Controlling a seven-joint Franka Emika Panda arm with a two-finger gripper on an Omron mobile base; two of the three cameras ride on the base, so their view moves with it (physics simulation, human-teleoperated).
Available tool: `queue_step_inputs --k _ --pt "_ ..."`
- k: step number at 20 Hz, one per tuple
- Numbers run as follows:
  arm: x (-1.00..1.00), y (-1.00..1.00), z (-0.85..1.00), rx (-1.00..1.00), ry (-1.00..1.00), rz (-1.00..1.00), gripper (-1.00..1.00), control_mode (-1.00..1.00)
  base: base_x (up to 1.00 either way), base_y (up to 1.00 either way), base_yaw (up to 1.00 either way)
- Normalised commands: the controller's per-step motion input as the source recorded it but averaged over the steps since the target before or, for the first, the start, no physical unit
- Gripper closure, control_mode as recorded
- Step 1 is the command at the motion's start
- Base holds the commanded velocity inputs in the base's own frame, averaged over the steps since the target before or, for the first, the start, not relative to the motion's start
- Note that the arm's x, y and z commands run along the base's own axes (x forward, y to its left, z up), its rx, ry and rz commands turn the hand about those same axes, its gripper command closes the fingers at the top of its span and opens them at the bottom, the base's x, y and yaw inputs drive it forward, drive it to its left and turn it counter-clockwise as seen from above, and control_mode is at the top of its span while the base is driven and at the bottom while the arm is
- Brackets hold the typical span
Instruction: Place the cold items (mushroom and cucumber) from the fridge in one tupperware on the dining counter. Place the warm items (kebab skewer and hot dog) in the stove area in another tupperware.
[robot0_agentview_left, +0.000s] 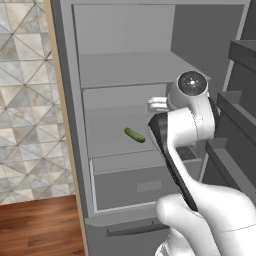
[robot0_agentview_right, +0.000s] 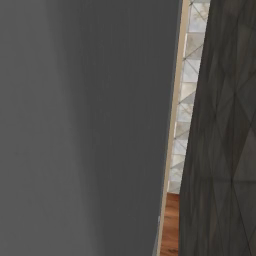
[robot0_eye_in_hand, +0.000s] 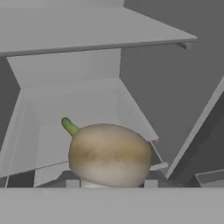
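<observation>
Fingers (robot0_eye_in_hand: 111, 186) grip the mushroom (robot0_eye_in_hand: 109, 153) inside the fridge (robot0_agentview_left: 125, 75), cucumber (robot0_agentview_left: 134, 134) just behind on the shelf.

Legible text, labels, brands, numbers, signs: none found. Fridge (robot0_agentview_left: 125, 75) interior panels and shelves: plain grey, unmarked. Robot arm casing: plain white, no lettering that can be made out.
</observation>
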Motion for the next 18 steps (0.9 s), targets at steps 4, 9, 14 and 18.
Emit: queue_step_inputs --k 4,9,14,18 --pt "-0.92 0.0 0.0 0.0 0.11 -0.12 1.0 -1.0 0.0 0.0 0.0" --pt "-0.46 0.0 0.0 0.0 0.33 -0.01 1.0 -1.0 0.0 0.0 0.0" --pt "-0.16 0.0 -0.26 -0.03 0.31 0.0 1.0 -1.0 0.0 0.0 0.0" --pt "-0.39 0.0 -0.44 0.0 0.03 0.0 1.0 -1.0 0.0 0.0 0.0"
